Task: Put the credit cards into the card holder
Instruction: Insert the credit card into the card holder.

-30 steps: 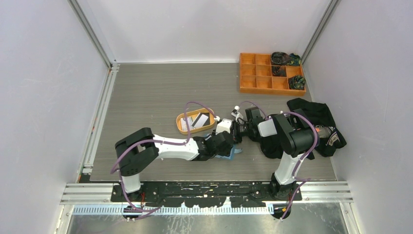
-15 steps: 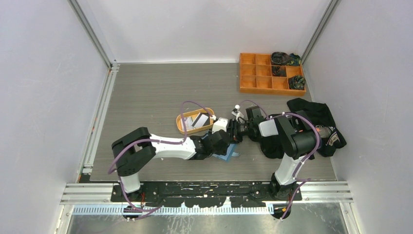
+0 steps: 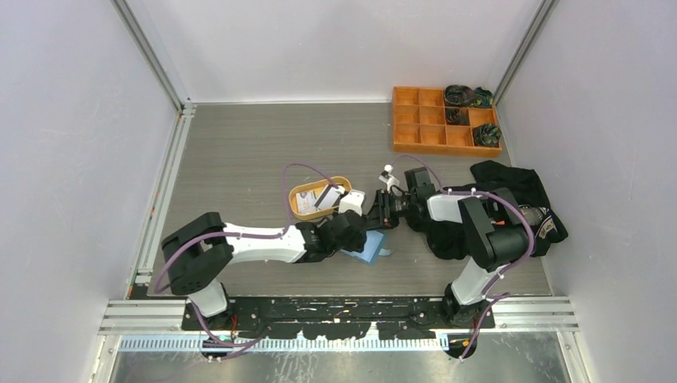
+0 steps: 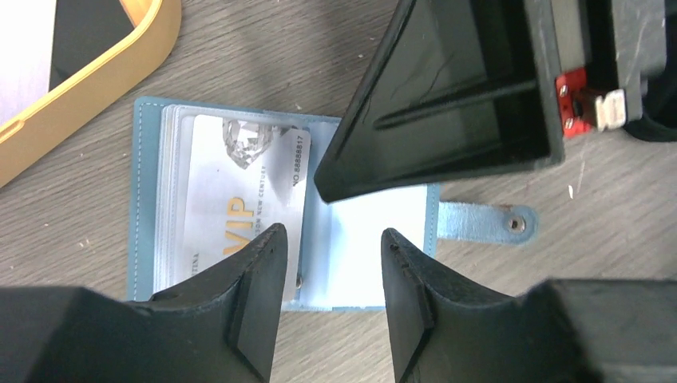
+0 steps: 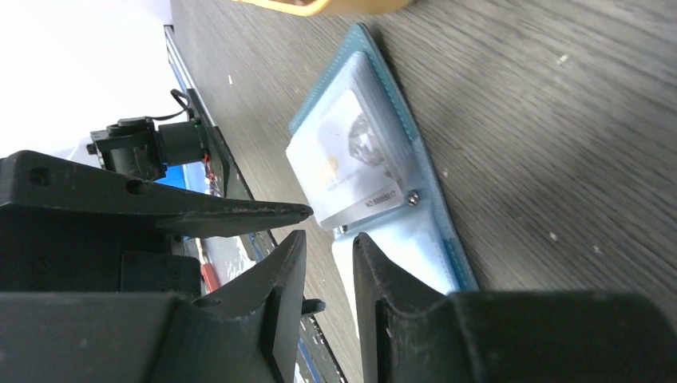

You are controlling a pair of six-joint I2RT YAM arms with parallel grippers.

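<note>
The blue card holder (image 3: pixel 370 247) lies open on the table. A white card (image 4: pixel 239 195) marked VIP sits in its clear left pocket, and the snap tab (image 4: pixel 487 222) points right. More credit cards (image 3: pixel 326 195), white and dark, lie in the orange oval tray (image 3: pixel 297 206). My left gripper (image 4: pixel 331 235) is open and empty just above the holder's near edge. My right gripper (image 5: pixel 329 239) is open by a narrow gap with nothing in it, low over the holder's pale inner flap (image 5: pixel 403 243), beside the pocketed card (image 5: pixel 351 159). One right finger (image 4: pixel 447 88) covers the holder's upper right part.
An orange compartment box (image 3: pixel 443 120) with dark items stands at the back right. A black cloth heap (image 3: pixel 519 199) lies right of the right arm. The tray's rim (image 4: pixel 96 88) is close to the holder's left side. The two grippers nearly touch over the holder.
My left arm has drawn back to the left, uncovering more of the holder. The right gripper's jaws have parted a little.
</note>
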